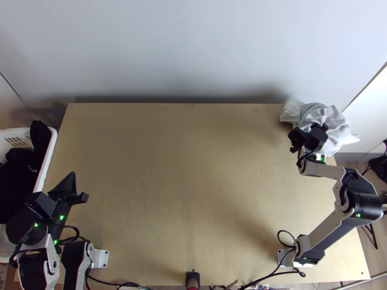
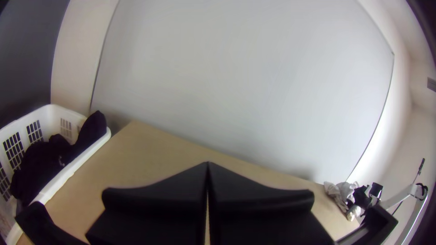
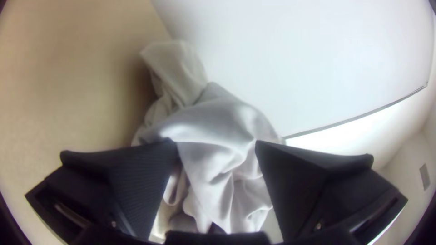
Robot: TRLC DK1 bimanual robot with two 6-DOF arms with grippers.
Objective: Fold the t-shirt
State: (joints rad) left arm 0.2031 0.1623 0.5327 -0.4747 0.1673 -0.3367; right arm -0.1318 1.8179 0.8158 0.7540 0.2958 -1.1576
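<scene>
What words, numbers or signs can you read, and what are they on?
None that I can read.
Dark cloth in the white basket: a tiny pale mark, too small to tell if it's writing.
Bunched grey-white cloth at the table's far right corner: no writing I can make out.

Two arms (image 1: 323,234), one table (image 1: 184,169), one white basket (image 1: 47,159), one heap of pale cloth (image 1: 329,117).

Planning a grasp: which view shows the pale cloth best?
Right wrist view: the pale cloth shows largest, folds distinct. Top view: bunched at the table's far right corner, partly behind the right end effector. Left wrist view: small, distant.
</scene>
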